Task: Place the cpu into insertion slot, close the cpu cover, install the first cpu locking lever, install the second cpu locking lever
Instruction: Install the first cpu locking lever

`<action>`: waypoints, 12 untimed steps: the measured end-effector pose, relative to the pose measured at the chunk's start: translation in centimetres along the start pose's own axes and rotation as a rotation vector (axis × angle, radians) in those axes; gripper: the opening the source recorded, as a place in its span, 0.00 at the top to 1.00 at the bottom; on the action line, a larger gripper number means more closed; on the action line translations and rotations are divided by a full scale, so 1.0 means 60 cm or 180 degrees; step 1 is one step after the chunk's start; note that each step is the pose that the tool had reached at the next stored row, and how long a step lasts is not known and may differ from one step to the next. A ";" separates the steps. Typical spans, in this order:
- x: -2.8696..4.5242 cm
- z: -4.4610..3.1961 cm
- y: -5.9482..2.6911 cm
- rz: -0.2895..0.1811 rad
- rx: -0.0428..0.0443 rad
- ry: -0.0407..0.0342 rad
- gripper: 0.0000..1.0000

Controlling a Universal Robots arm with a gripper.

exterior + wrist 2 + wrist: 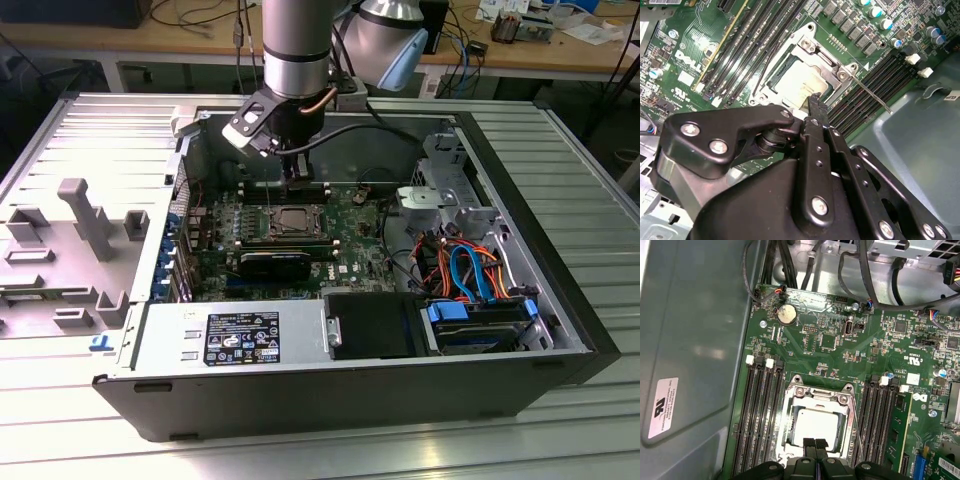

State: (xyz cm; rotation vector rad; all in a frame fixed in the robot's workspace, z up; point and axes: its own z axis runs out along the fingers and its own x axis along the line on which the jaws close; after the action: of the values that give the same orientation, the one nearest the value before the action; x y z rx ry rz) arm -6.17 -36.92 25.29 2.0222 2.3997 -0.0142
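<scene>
gripper (815,444): jaws pinched together, empty | exterior view: at 12 o'clock of insertion slot (272,224) | cpu (815,424): seated; likely light, stiff, fragile, so grip by the edges only

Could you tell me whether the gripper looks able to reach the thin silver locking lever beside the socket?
Probably yes: the gripper sits at the square silver-rimmed socket, and the thin silver locking lever beside it lies uncovered, with only low black memory slots nearby.

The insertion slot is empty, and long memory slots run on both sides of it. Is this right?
Not quite. The insertion slot is not empty: the cpu lies in it, as the first wrist view shows. Long memory slots do run on both sides.
</scene>
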 end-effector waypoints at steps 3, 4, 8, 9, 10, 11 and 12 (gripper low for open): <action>0.000 0.000 0.000 -0.0047 -0.0001 0.0000 0.89; 0.000 0.000 0.000 -0.0091 -0.0001 0.0000 0.89; 0.000 0.000 0.000 -0.0260 -0.0003 -0.0001 0.89; 0.000 -0.004 0.000 -0.0262 -0.0002 -0.0001 0.89; 0.000 -0.010 0.000 -0.0265 -0.0002 -0.0001 0.89; 0.000 -0.013 0.000 -0.0268 -0.0002 -0.0001 0.89; 0.000 -0.017 0.000 -0.0274 -0.0002 -0.0001 0.89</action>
State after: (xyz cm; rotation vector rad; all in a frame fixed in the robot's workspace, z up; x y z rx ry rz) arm -6.17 -36.93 26.30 1.9169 2.4842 -0.0139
